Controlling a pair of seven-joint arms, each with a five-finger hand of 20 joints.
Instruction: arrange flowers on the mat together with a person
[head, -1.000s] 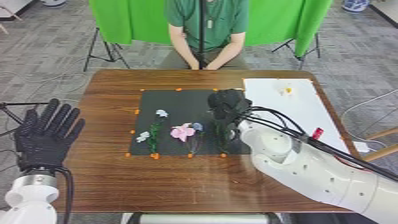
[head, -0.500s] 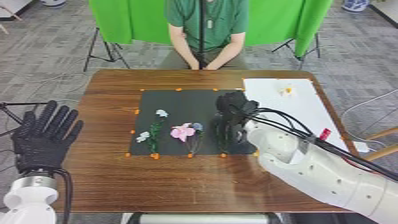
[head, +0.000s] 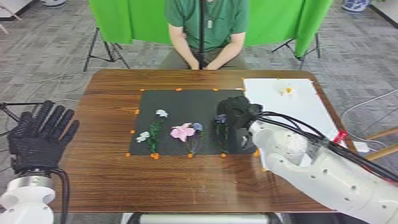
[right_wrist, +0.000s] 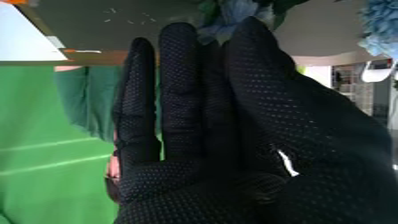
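Observation:
In the head view, my right hand (head: 238, 112) is over the right part of the dark mat (head: 182, 100), just right of a blue flower (head: 220, 119) with a green stem. A pink flower (head: 182, 132), another blue flower (head: 197, 127) and white flowers (head: 162, 113) lie farther left. The right wrist view has my right hand (right_wrist: 187, 135) with straight fingers, and blue petals (right_wrist: 233, 14) just beyond their tips; nothing is visibly gripped. My left hand (head: 37, 134) is off the table's left side, fingers straight and spread.
A white sheet (head: 275, 105) lies right of the mat, with a small white and yellow item (head: 286, 91) near its far end. Orange markers line the mat's edges. Across the brown table (head: 111, 100), a person sits with hands together (head: 202, 66) at the far edge.
My right hand has shifted rightward and slightly toward me, uncovering the blue flower beside it, which is on the mat. My left hand has drifted slightly left. The other flowers stay put.

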